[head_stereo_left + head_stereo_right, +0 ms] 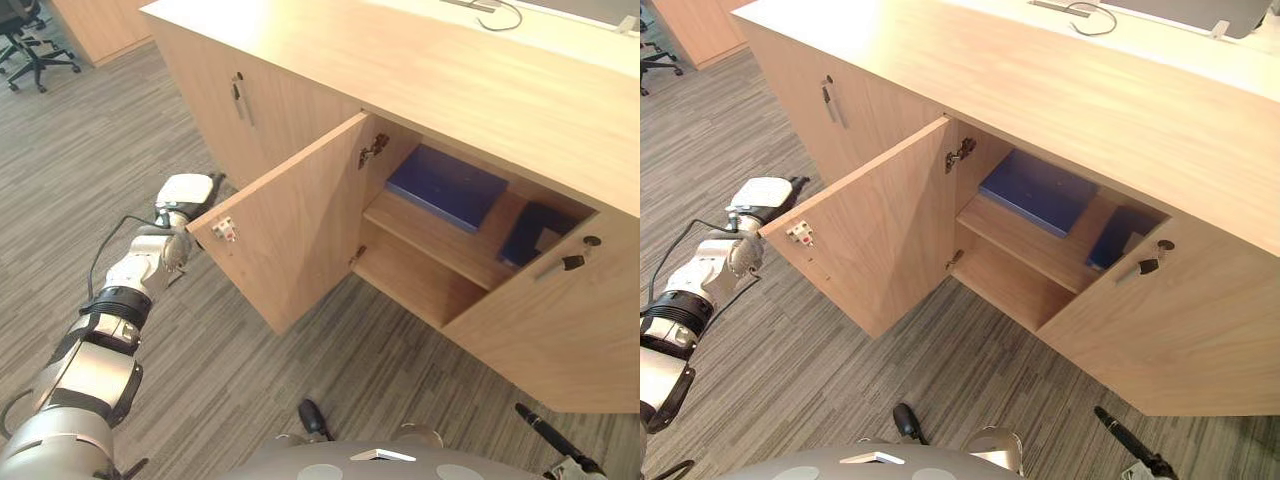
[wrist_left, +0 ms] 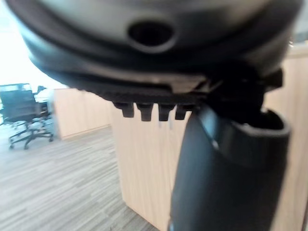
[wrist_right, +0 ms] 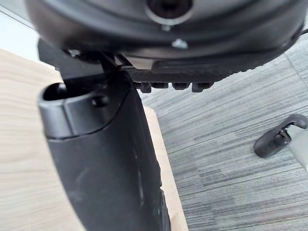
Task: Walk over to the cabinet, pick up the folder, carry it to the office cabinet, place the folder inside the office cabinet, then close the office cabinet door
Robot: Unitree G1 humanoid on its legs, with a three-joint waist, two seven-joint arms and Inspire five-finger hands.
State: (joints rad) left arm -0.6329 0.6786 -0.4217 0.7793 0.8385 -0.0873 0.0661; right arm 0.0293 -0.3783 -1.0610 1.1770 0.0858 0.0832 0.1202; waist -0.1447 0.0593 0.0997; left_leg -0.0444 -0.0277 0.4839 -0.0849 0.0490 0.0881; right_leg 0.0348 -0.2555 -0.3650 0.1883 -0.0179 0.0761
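Observation:
The blue folder (image 1: 447, 186) lies flat on the upper shelf inside the light wood office cabinet (image 1: 480, 90). The cabinet's left door (image 1: 290, 235) stands wide open and its right door (image 1: 560, 330) is closed. My left hand (image 1: 185, 195) is at the outer edge of the left door, on its outside face, with fingers straight; its thumb (image 2: 226, 178) shows in the left wrist view in front of the wood. My right hand (image 3: 106, 159) hangs low beside the right door, open and holding nothing.
A second dark blue item (image 1: 528, 232) stands at the right end of the same shelf; the lower shelf (image 1: 420, 285) is bare. A closed cabinet door with a handle (image 1: 240, 98) is further left. An office chair (image 1: 30, 45) stands at the far left on the grey carpet.

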